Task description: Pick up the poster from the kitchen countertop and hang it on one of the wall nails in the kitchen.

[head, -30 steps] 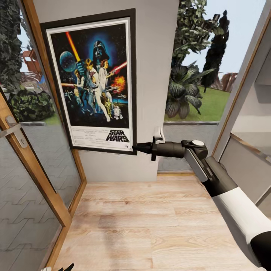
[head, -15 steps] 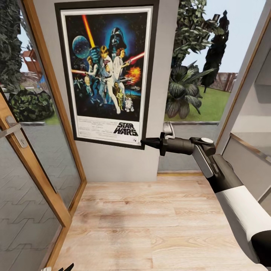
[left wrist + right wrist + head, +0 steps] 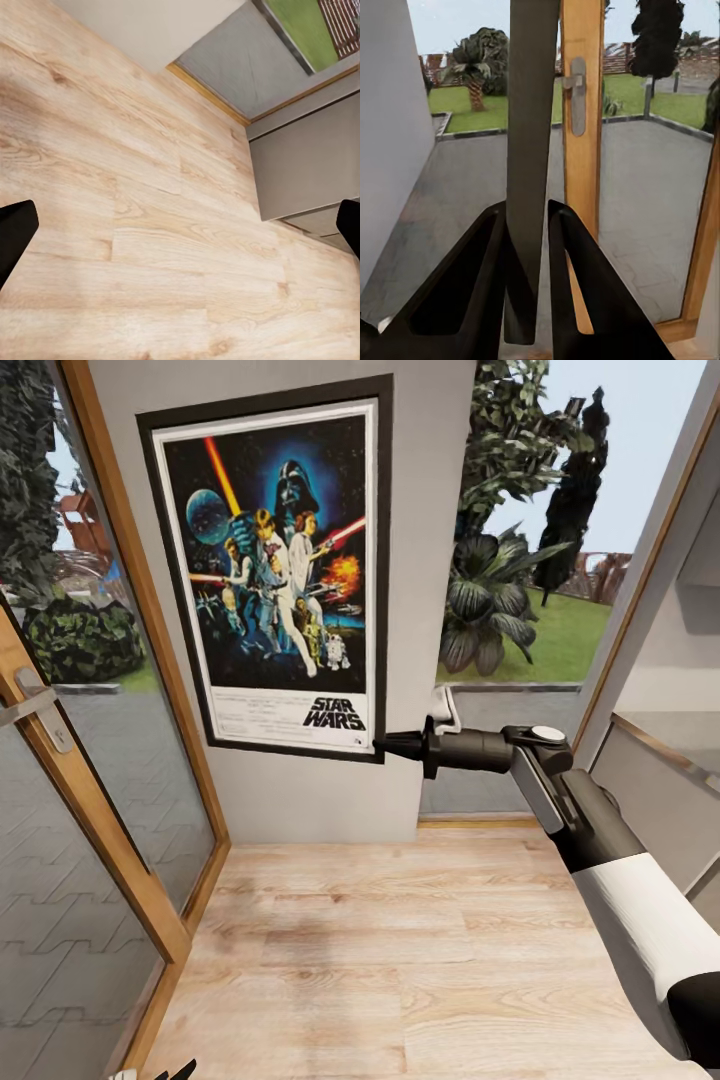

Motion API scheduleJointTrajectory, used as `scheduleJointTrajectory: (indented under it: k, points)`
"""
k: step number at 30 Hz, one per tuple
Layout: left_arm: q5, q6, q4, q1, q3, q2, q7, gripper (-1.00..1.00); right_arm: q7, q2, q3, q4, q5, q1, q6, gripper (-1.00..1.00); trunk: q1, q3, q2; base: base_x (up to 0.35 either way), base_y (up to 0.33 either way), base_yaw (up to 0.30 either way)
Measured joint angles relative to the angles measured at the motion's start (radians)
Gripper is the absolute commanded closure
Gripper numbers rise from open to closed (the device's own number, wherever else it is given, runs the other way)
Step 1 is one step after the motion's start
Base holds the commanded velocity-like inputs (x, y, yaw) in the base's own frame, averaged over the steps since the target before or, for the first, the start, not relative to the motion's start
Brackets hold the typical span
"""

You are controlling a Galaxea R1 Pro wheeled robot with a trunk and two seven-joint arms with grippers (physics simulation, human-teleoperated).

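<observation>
Grey wall (image 3: 430, 510) between the glass doors now has the poster (image 3: 275, 570) sliding back left and tilting, right hand (image 3: 382, 741) clamped on its lower corner, so looks like it's still hunting the nail.

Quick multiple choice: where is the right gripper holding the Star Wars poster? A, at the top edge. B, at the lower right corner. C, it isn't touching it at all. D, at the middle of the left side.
B: in the head view the right gripper meets the poster at its lower right corner, and the right wrist view shows its fingers closed on the frame's edge.
</observation>
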Motion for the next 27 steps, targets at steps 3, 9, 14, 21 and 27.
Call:
scheduleJointTrajectory:
  k: [3,9,14,21,27]
  points:
    - [0.000,0.000,0.000,0.000,0.000,0.000,0.000,-1.00,0.001,0.000,0.000,0.000,0.004,0.000,0.000,1.00,0.000,0.000,0.000,0.000,0.000,0.000]
    - [0.000,0.000,0.000,0.000,0.000,0.000,0.000,-1.00,0.001,0.000,0.000,0.000,0.006,0.000,0.000,1.00,0.000,0.000,0.000,0.000,0.000,0.000]
    - [0.000,0.000,0.000,0.000,0.000,0.000,0.000,-1.00,0.001,0.000,0.000,0.000,0.006,0.000,0.000,1.00,0.000,0.000,0.000,0.000,0.000,0.000]
    - [0.000,0.000,0.000,0.000,0.000,0.001,0.000,-1.00,0.001,0.000,0.000,0.000,0.007,0.000,0.001,1.00,0.000,0.000,0.000,0.000,0.000,0.000]
    - [0.000,0.000,0.000,0.000,0.000,0.002,0.000,-1.00,0.001,0.000,-0.001,-0.003,0.006,0.000,0.001,1.00,0.000,0.000,0.000,0.000,0.000,0.000]
